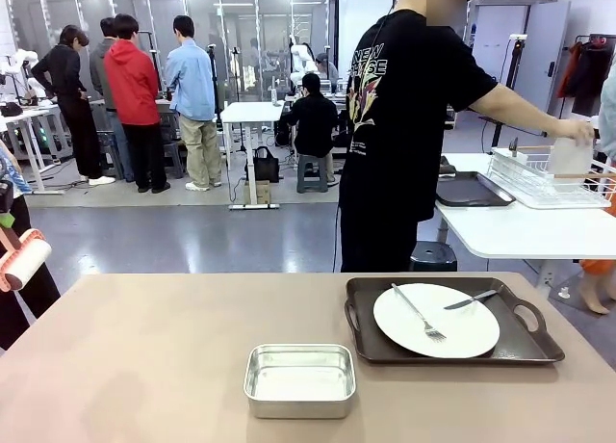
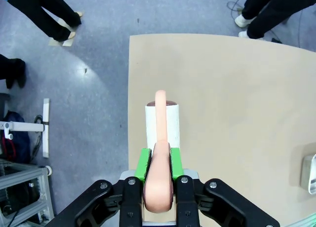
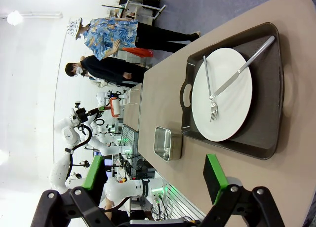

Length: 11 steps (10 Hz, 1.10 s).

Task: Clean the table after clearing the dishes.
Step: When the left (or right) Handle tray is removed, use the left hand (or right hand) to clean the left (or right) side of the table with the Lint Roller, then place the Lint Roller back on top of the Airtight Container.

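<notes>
Now one tray (image 1: 520, 345) with a plate (image 1: 436, 320), fork (image 1: 421, 313) and knife (image 1: 472, 299) sits on the right side of the tabletop (image 1: 144, 366), so clearing is not done. The left pincer (image 2: 159, 163) is squeezed tight on a pink-handled roller (image 2: 162, 123) over the left edge. The right pincer (image 3: 154, 176) is wide open and empty off to the side of the tray. I think it must grab the tray next.

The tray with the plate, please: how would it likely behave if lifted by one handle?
The tray looks rigid, so it probably would not sag. The plate sits loose on it and may slide toward the low side. The fork and knife lie unsecured on top and could slip off.
</notes>
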Each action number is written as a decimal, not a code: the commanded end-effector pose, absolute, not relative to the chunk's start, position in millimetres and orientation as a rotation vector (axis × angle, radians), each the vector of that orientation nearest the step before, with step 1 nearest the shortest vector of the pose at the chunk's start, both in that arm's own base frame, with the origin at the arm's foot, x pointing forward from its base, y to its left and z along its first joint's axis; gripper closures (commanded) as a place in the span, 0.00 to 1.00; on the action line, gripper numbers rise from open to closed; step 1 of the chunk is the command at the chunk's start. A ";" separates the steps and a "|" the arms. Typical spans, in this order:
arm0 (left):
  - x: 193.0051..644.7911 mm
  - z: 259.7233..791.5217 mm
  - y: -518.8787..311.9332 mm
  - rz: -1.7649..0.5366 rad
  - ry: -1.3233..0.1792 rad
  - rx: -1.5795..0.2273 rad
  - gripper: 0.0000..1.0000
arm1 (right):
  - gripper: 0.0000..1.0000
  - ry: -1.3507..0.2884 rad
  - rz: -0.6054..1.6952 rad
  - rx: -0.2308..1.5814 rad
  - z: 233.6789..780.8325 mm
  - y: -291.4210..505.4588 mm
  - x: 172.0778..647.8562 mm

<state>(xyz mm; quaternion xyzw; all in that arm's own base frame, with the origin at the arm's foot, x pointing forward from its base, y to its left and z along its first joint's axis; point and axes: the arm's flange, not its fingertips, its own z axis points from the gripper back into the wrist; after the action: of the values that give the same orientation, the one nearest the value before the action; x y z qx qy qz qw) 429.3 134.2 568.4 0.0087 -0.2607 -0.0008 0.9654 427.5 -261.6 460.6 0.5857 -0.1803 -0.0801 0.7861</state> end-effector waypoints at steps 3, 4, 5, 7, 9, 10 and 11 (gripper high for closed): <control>428.2 569.7 136.2 0.002 -0.530 0.024 0.79 | 0.00 -0.393 -0.170 1.266 463.5 -260.3 426.2; 428.2 569.7 136.2 0.002 -0.530 0.024 0.79 | 0.00 -0.393 -0.170 1.266 463.5 -260.3 426.2; 428.2 569.7 136.2 0.002 -0.530 0.024 0.79 | 0.00 -0.393 -0.170 1.266 463.5 -260.3 426.2; 428.2 569.7 136.2 0.002 -0.530 0.024 0.79 | 0.00 -0.393 -0.170 1.266 463.5 -260.3 426.2; 428.2 569.7 136.2 0.002 -0.530 0.024 0.79 | 0.00 -0.393 -0.170 1.266 463.5 -260.3 426.2; 429.3 568.4 134.2 -0.002 -0.527 0.018 0.79 | 0.00 -0.393 -0.170 1.266 463.5 -260.3 426.2; 433.9 590.7 102.0 -0.165 -0.608 0.019 0.79 | 0.00 -0.393 -0.170 1.266 463.5 -260.3 426.2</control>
<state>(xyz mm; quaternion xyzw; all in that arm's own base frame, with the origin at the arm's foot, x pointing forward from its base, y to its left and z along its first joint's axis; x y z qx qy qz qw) 431.6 123.0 574.2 0.0122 -0.2692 -0.0264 0.9626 427.6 -261.5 460.6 0.5857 -0.1802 -0.0800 0.7862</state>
